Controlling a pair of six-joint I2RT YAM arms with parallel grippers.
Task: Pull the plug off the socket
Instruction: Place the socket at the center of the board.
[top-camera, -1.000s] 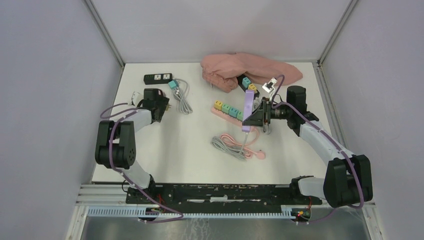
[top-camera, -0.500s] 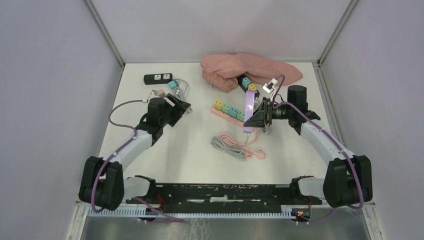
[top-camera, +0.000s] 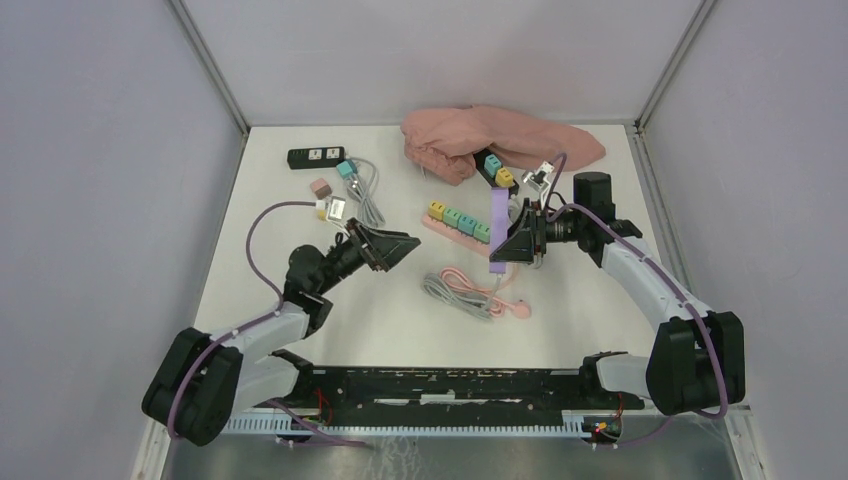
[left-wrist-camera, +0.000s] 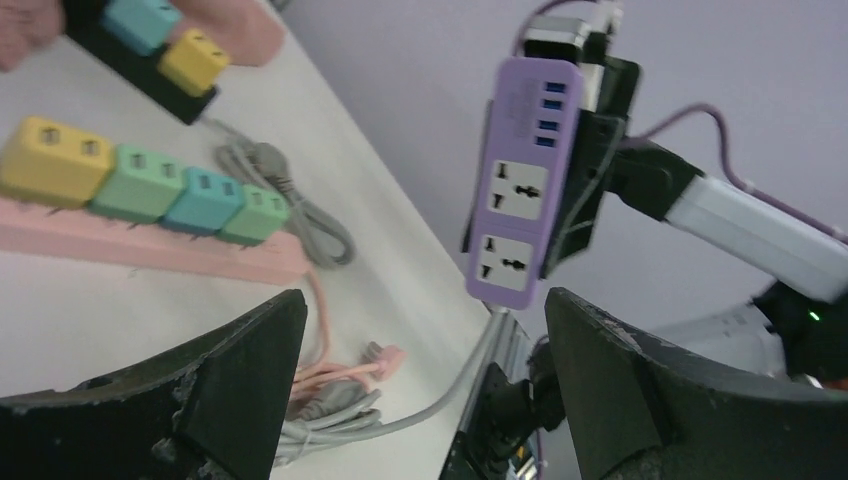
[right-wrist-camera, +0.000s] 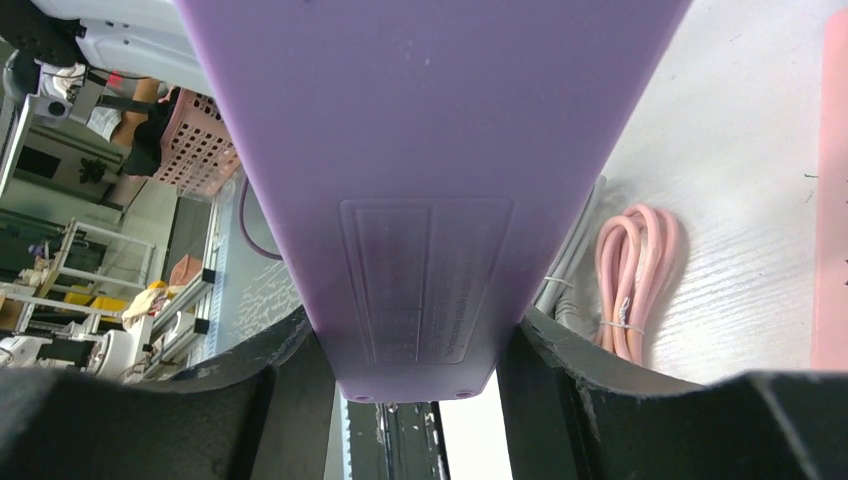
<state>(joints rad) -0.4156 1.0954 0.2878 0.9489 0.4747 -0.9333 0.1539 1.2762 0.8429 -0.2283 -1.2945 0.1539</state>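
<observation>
Far left of the surface (top-camera: 400, 330): black strip (top-camera: 315, 156) nr the back edge, w/ a teal plug (top-camera: 346, 169) just by its right end. Nearer the front, a small pink cube (top-camera: 320, 187) & a yellow plug (top-camera: 333, 208) lie loose on the surface, beside a grey cord (top-camera: 368, 200).

Left end effector (top-camera: 398, 248) hangs mid-surface, jaws wide, nothing btwn them. Its wrist cam looks at the purple socket strip (left-wrist-camera: 522, 185).

Pink strip (top-camera: 450, 225) w/ yellow, green & teal adapters lies flat just left of the purple one. Coiled pink & grey cords (top-camera: 470, 290) sit nearer the front.

The purple socket strip is lifted off the surface, clamped across its width by the right end effector (top-camera: 512, 240), socket face turned left. Its grey cord trails down toward the coils.

Pink cloth (top-camera: 500, 135) at the back, w/ a second black strip (top-camera: 498, 168) carrying teal & yellow adapters at its front edge.
</observation>
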